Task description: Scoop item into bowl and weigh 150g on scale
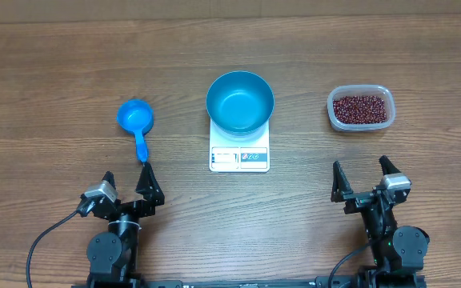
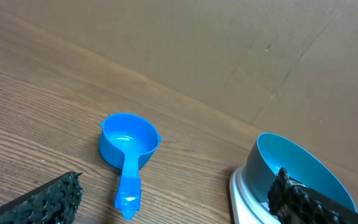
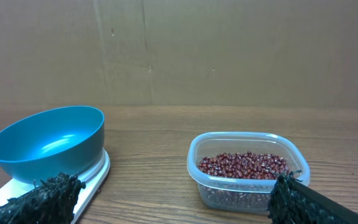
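We see a wooden table (image 1: 54, 64) carrying everything. At its near edge the two arms sit well apart. The left tool (image 1: 127, 171) and the right tool (image 1: 360, 163) are both released, fingers spread wide, holding nothing.

The blue bowl (image 1: 240, 102) rests upright on the white scale (image 1: 239, 158), midway between the table's left and right edges. It covers the back part of the scale and leaves the display and buttons clear toward the near edge.

A clear plastic tub (image 1: 330, 108) stands toward the right edge, level with the bowl and well apart from the scale, ahead of the right tool.

A blue scoop (image 1: 136, 120) lies toward the left edge, cup upward, its handle pointing at the near edge and ending just ahead of the left tool.

The red-brown beans (image 1: 361, 110) lie in the tub as a low heap.
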